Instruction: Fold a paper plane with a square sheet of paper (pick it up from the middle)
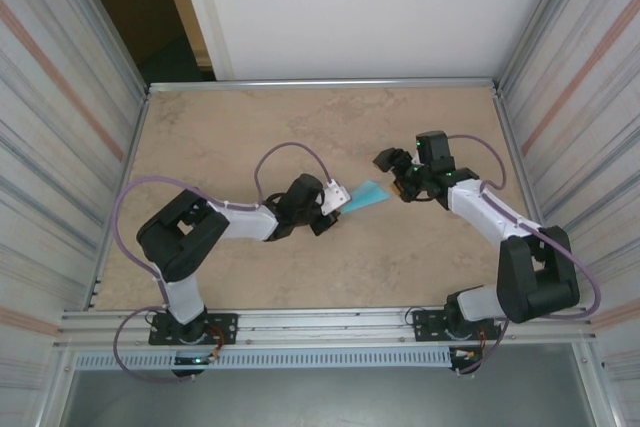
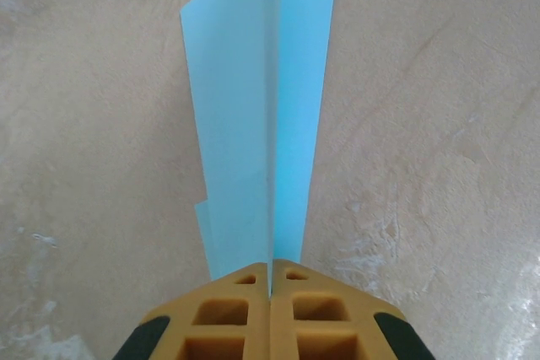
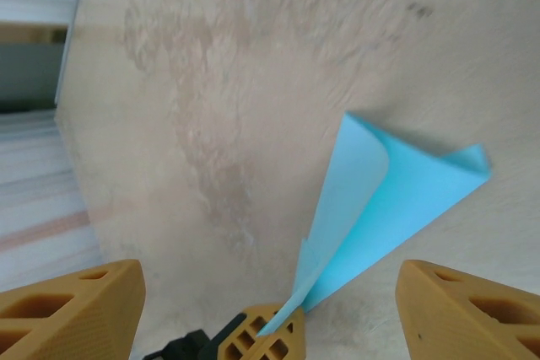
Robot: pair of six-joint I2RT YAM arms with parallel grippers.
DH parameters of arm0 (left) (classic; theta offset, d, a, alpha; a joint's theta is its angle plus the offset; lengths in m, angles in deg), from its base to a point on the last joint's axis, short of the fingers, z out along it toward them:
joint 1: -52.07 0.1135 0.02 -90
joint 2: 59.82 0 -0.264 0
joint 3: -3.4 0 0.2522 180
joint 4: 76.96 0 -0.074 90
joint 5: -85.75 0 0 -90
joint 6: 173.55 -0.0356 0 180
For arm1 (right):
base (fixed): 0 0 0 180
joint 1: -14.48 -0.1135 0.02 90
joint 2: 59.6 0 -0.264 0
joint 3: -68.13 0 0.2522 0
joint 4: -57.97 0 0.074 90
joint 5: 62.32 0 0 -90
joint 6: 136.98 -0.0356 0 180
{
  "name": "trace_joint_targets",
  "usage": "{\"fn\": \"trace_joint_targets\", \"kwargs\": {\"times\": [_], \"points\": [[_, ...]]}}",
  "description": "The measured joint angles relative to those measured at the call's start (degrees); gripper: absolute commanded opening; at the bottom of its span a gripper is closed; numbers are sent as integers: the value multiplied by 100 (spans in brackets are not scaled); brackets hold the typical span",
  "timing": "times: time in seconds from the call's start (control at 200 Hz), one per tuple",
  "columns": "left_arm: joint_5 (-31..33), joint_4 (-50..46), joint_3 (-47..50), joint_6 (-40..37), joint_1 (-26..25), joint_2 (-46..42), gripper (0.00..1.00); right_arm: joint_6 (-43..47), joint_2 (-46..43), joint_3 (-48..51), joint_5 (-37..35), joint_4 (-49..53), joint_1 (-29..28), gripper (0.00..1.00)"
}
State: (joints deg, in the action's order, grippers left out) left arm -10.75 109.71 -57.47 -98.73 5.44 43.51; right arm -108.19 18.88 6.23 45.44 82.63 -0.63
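plainly, the count is short: one paper plane [image 2: 253, 124], two arms, two hands, one table [image 1: 250, 127]. the paper plane is light blue, a narrow folded piece with a crease running down its length, and from above it lies out near the middle of the table, between the two hands. the left hand [image 2: 270, 305] is clenched on it: in the left wrist view the two yellow fingers [image 2: 224, 318] are pressed together with no gap, and the narrow end of the plane is pinched between them at the crease, the rest fanning away from the hand over the table. whether the far end rests on the table or hangs just above it i cannot tell. the right hand [image 1: 400, 177] is released and grasps nothing; in its own wrist view its fingers [image 3: 72, 309] stand wide apart at either side, and the plane's wider end, one flap curled up, sits ahead of them in the gap, touched by neither. from above, this hand sits just beside the wide end of the plane and faces the left hand across it.
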Motion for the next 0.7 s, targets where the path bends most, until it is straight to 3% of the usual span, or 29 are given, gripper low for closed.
{"fn": "trace_joint_targets", "kwargs": {"times": [0.501,0.702], "points": [[-538,-850,-459,170,-7,157,0,192,-131,160,-280,313,122,77],[-693,-1679,-988,308,7,243,0,341,-201,321,-354,328,133,66]]}}
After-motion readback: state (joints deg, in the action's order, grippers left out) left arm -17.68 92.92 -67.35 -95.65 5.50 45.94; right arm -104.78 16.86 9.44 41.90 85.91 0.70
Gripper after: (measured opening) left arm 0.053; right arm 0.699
